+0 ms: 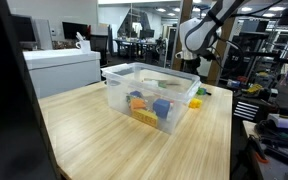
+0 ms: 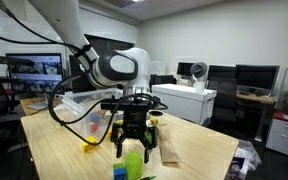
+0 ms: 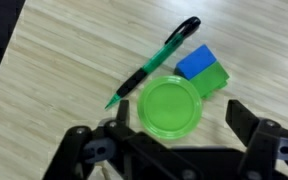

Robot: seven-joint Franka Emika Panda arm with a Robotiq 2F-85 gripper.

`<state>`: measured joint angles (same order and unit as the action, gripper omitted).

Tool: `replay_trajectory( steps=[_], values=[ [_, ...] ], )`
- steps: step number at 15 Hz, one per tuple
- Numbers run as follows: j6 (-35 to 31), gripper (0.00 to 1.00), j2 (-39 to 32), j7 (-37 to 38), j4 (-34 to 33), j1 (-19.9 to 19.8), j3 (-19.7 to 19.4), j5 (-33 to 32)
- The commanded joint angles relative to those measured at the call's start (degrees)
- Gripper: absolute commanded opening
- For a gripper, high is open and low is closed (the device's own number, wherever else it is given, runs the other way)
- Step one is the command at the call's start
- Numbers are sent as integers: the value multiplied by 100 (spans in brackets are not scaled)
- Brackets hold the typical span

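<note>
One claw (image 3: 179, 118) — downward, over green cup (image 3: 170, 100)

The wrist view's bottom edge cuts off the gripper (image 3: 178, 112) behind its fingers. In an exterior view the bottom edge clips the green cup (image 2: 133, 163), and the small contents of the clear bin (image 1: 117, 92) are coloured blocks.

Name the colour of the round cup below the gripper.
Bright green. The round cup shows best in the wrist view, below the open gripper.
</note>
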<state>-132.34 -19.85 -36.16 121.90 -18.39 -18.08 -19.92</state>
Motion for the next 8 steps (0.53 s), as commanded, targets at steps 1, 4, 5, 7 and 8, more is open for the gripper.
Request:
replay_trajectory(
  steps=[1,4,5,7,8],
  values=[
    [77,73,-126,341,-149,2,7,-422],
    [155,53,-48,622,-160,73,-3,-708],
    [134,45,-10,854,-149,143,-41,-892],
    [259,34,67,1222,-186,229,-45,-1123],
    [326,34,116,1338,-193,264,-26,-1185]
  ],
)
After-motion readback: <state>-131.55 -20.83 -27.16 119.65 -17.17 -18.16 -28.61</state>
